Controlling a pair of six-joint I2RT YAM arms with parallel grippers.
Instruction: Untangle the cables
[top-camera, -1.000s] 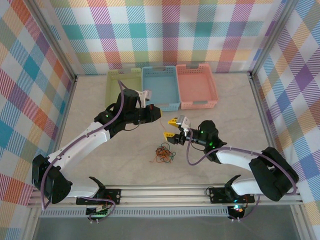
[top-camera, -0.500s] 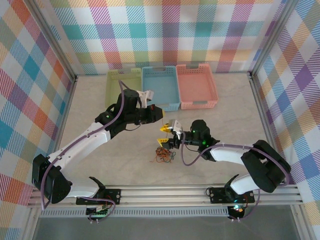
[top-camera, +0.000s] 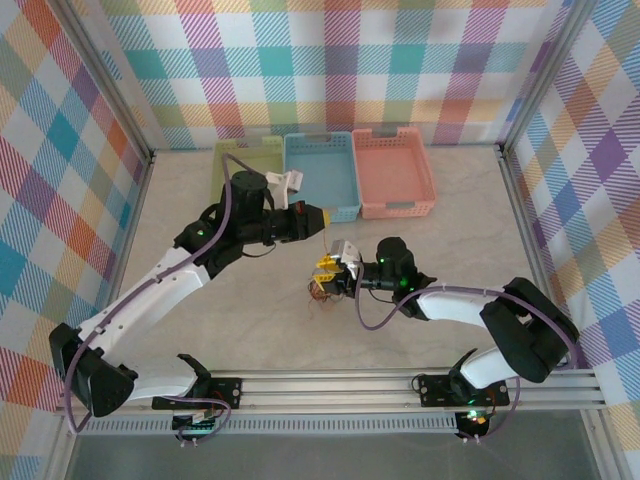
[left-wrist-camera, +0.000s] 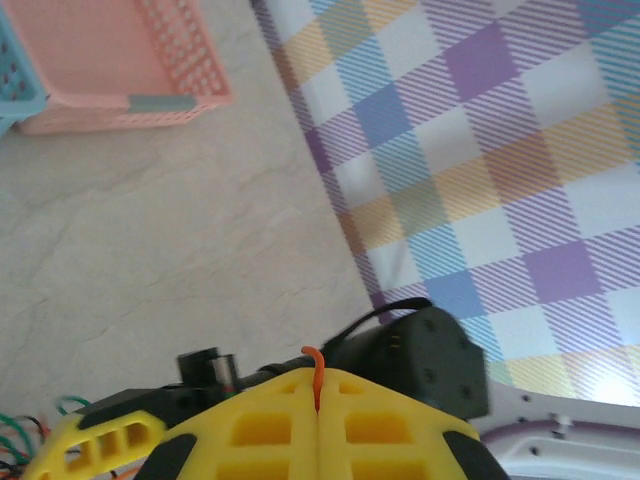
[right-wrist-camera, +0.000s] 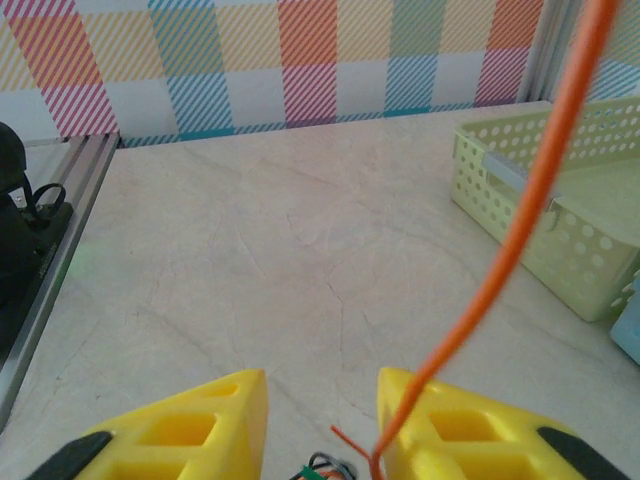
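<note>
Plainly the pulling-apart step is in hand, judging by how things lie: one strand is being drawn out of the tangle and nothing is freed yet. The left claw (left-wrist-camera: 318, 385) is clamped tight, its yellow fingers pressed together on the orange wire (right-wrist-camera: 520, 220), whose tip pokes up from the seam. In the top view this claw hangs over the table's middle, between the baskets and the knot (top-camera: 321, 293). The right claw (right-wrist-camera: 322, 390) is spread and grips nothing. It sits well above the table, just beside the knot, and the orange wire slants down close past one of its fingers; whether it touches I cannot tell. The knot, a small clump of orange, green and black strands, hangs in the air over the table's middle, a little toward the near edge. The next move, I judge, calls for the right claw to close on the clump or on a neighbouring strand and hold it still. Then the left claw could draw the orange wire away, slowly, since otherwise the whole knot would likely come with it. Along the far edge stand the green basket (top-camera: 245, 160), blue basket (top-camera: 320, 170) and pink basket (top-camera: 393, 170), side by side. What shows of each is bare inside, though the left arm hides part of the green one.
</note>
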